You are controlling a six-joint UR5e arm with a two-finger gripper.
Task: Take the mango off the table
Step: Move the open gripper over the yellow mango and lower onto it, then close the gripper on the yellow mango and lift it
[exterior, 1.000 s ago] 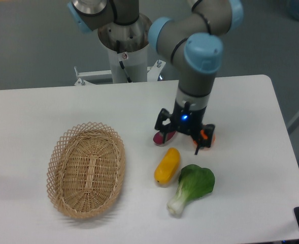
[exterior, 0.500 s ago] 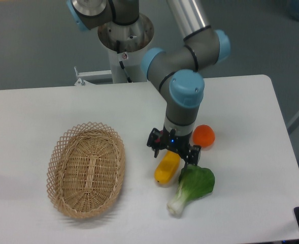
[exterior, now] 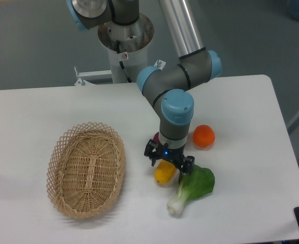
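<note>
Arm reaches down from the far side w/ claw [exterior: 168,163] right over the mango [exterior: 164,173]; claw's two black fingers [exterior: 150,152] splayed wide apart, one at the fruit's left-far side, other at its right near the greens; jaws released, nothing clenched; can't tell if the tips touch the fruit. Mango lies on the white worktop [exterior: 240,112] approx. mid-right, yellow-orange, only its near end showing below the claw, rest hidden by wrist. Bok choy [exterior: 191,187] just right & near of the mango, green leaf next to the right finger, pale stem end pointing near-left. Round orange fruit [exterior: 203,135] right of the wrist, further back, apart from the mango. Sliver of dark purple-red sweet potato [exterior: 156,137] peeks out at left of wrist, mostly hidden behind it. Oval wicker basket [exterior: 86,170] sits well to the left on the worktop, long axis running near-far.
</note>
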